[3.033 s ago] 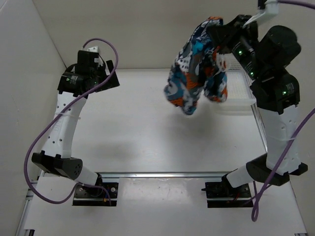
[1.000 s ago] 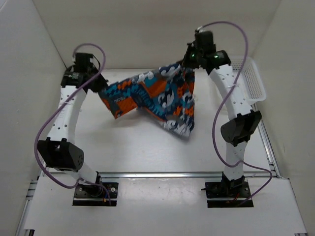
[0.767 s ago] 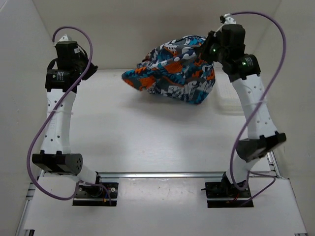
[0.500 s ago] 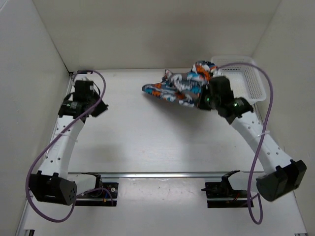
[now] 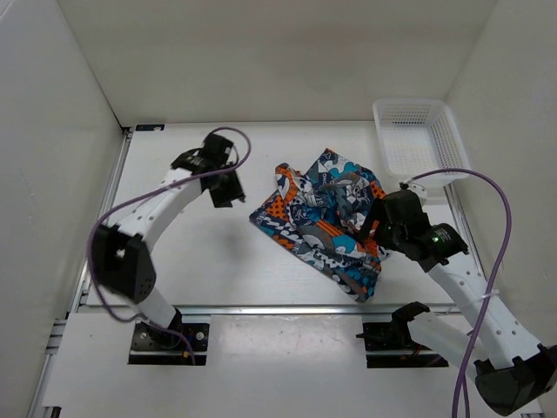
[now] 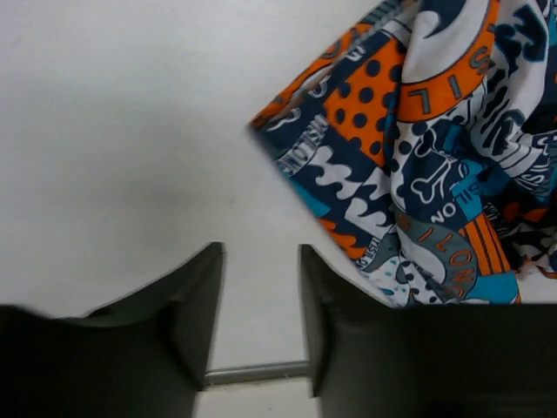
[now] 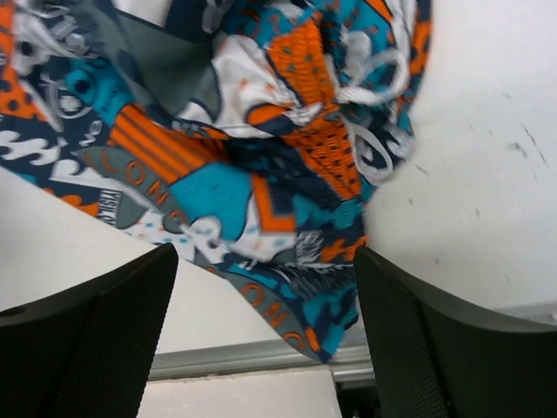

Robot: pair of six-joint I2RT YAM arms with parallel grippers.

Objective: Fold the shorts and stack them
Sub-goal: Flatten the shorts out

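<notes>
Looking at the shorts lying in a rumpled heap on the table, near the white mesh basket, off to its left and toward the near edge, not touching it and not yet flat. Seeing the right gripper hovering on the basket's near side over the right edge of the heap, fingers spread wide in the wrist view and clamping nothing, a white drawstring bunched below. Finding the left gripper well to the basket's left, with the heap lying between the two, fingers parted by a narrow gap and holding nothing, a corner of the print just beyond them. Judging the step in hand as spreading the garment before any fold, with stacking not begun. Expecting the next move to be calling for each gripper pinching an opposite edge of the cloth and drawing it taut and flat, while guarding against catching two layers at once
</notes>
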